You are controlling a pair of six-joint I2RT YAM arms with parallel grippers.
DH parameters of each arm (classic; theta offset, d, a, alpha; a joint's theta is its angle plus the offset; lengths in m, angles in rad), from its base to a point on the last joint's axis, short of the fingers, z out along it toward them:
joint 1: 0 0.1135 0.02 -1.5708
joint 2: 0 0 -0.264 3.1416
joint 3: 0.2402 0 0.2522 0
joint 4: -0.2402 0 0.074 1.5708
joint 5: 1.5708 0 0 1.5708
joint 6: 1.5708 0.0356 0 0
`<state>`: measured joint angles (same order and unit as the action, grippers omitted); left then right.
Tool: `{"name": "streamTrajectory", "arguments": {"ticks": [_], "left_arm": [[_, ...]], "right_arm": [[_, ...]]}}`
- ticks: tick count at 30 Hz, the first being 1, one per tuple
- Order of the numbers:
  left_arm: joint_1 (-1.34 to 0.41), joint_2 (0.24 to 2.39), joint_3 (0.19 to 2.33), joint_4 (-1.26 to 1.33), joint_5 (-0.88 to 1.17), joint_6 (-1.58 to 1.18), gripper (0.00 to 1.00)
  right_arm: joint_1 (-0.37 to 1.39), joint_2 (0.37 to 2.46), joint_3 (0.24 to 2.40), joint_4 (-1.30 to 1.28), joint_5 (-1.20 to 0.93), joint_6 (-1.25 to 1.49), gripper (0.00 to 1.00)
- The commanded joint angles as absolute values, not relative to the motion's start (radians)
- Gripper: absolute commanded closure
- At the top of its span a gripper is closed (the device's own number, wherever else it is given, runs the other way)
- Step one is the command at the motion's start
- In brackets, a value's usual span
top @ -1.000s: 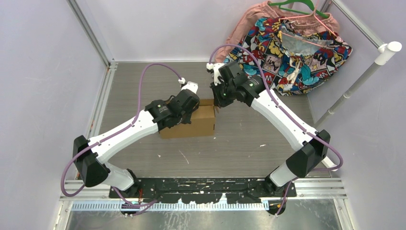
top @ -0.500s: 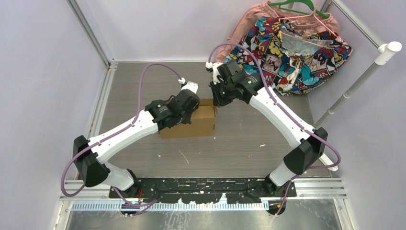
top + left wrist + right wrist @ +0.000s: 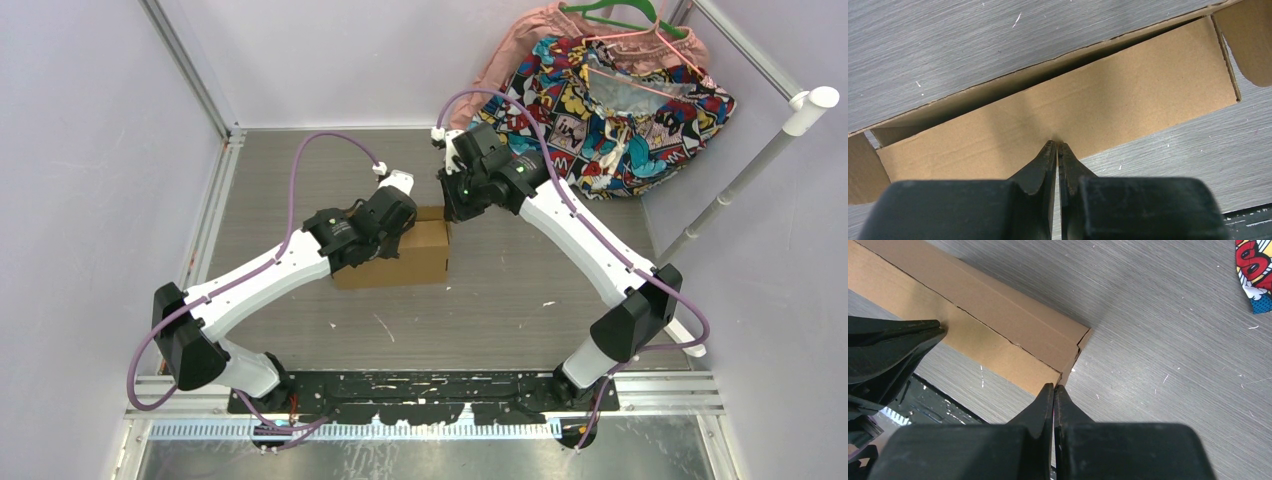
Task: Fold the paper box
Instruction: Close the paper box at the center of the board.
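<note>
Brown paper box [image 3: 420, 258] half under left hand [image 3: 1057, 146]

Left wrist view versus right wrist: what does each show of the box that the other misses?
Left wrist only: the paper box's long panel with a gap behind it, and a tab at each end. Right wrist only: the box's corner, the left jaws by its seam, a scrap of comic-print cloth. Both: shut jaws at brown cardboard on the grey table.

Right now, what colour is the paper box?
The paper box is plain brown cardboard with no print. It shows best in the left wrist view.
</note>
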<state>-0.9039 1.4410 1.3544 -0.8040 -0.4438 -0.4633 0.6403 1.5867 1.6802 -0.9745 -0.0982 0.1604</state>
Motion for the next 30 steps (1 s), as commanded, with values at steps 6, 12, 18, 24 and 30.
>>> {"name": "streamTrajectory", "arguments": {"ticks": [6, 12, 18, 24, 30], "left_arm": [[-0.908, 1.456, 1.355, -0.806, -0.417, -0.457, 0.92], [-0.908, 1.459, 1.353, -0.804, -0.413, -0.457, 0.92], [-0.908, 1.457, 1.347, -0.799, -0.413, -0.458, 0.92], [-0.908, 1.456, 1.345, -0.798, -0.413, -0.459, 0.92], [-0.908, 1.453, 1.344, -0.796, -0.411, -0.458, 0.92]], "right_arm": [[0.658, 1.579, 1.716, -0.936, -0.173, 0.214, 0.99], [0.657, 1.579, 1.714, -0.933, -0.179, 0.223, 0.99], [0.661, 1.573, 1.695, -0.917, -0.179, 0.233, 0.99], [0.666, 1.567, 1.68, -0.904, -0.172, 0.245, 0.99], [0.675, 1.563, 1.67, -0.891, -0.167, 0.252, 0.99]]}}
